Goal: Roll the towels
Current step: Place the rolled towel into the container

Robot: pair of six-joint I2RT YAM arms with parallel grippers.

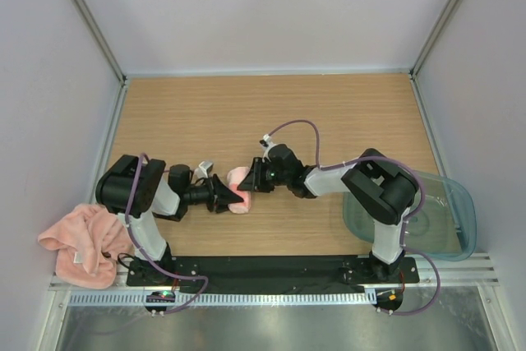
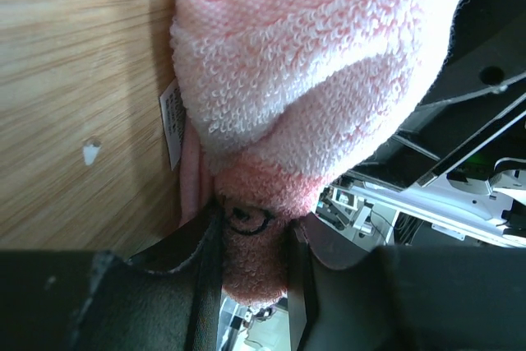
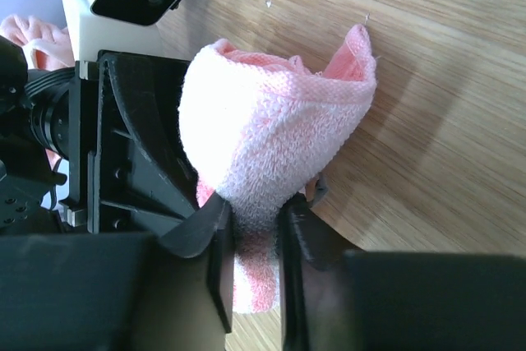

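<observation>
A rolled salmon-pink towel (image 1: 239,189) sits between the two grippers near the table's front middle. My left gripper (image 1: 228,197) pinches one end of it; in the left wrist view the towel (image 2: 312,63) bulges out past the fingers (image 2: 193,273), with its white label (image 2: 171,121) at the left. My right gripper (image 1: 251,178) is shut on the other end; in the right wrist view the towel (image 3: 271,129) is squeezed between the fingers (image 3: 215,244). A second towel (image 1: 82,240) lies crumpled at the front left corner.
A translucent grey-green tub (image 1: 436,215) stands at the front right beside the right arm's base. Pale walls with metal posts close the wooden table (image 1: 271,113) on three sides. The black base rail (image 1: 271,269) runs along the near edge.
</observation>
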